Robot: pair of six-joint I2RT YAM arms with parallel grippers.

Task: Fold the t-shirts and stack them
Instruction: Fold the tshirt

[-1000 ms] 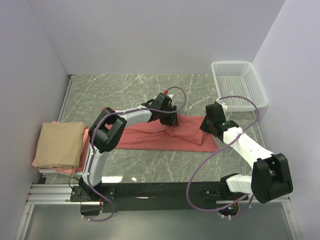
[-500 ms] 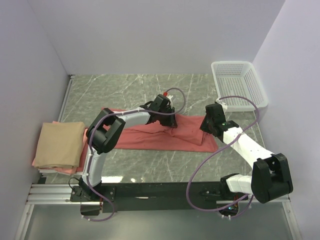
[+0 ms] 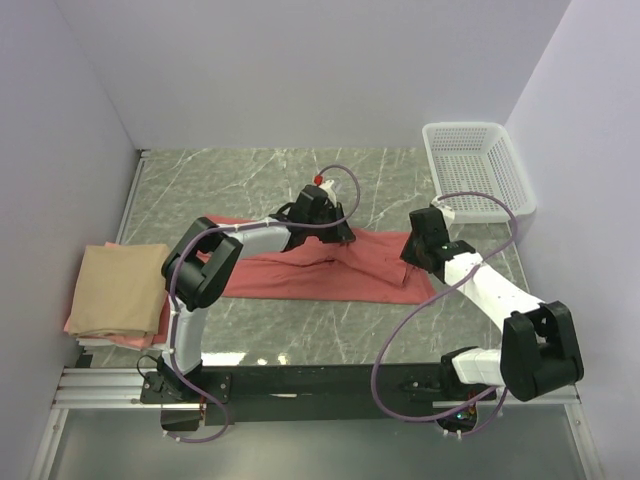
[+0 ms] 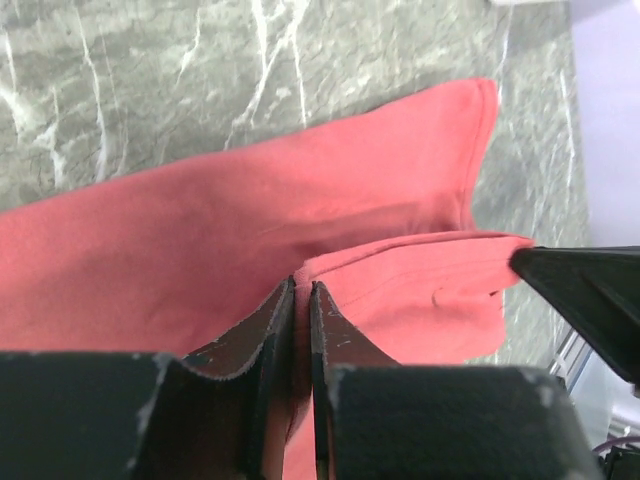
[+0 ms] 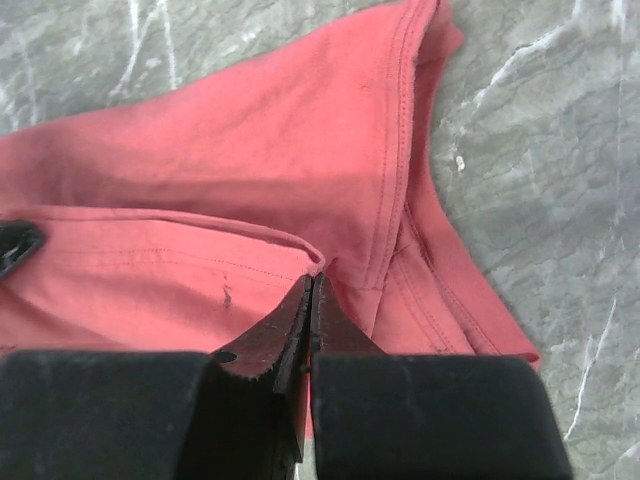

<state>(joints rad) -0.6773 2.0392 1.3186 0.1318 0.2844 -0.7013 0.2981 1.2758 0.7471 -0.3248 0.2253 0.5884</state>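
Observation:
The salmon-red t-shirt (image 3: 300, 272) lies as a long band across the middle of the table. My left gripper (image 3: 338, 238) is shut on a fold of its cloth (image 4: 400, 270) near the shirt's right half. My right gripper (image 3: 412, 256) is shut on the folded edge (image 5: 250, 240) at the shirt's right end. The cloth between the two grippers is raised a little. The tan-beige t-shirt (image 3: 120, 288) lies folded on top of the pink t-shirt (image 3: 168, 300) at the left edge.
A white mesh basket (image 3: 478, 170) stands at the back right by the wall. Pale lavender walls close in the left, back and right sides. The black rail (image 3: 300, 385) with the arm bases runs along the near edge.
My left gripper has moved a little back and left, drawing the pinched fold with it. My right gripper has stayed nearly still, holding the right end.

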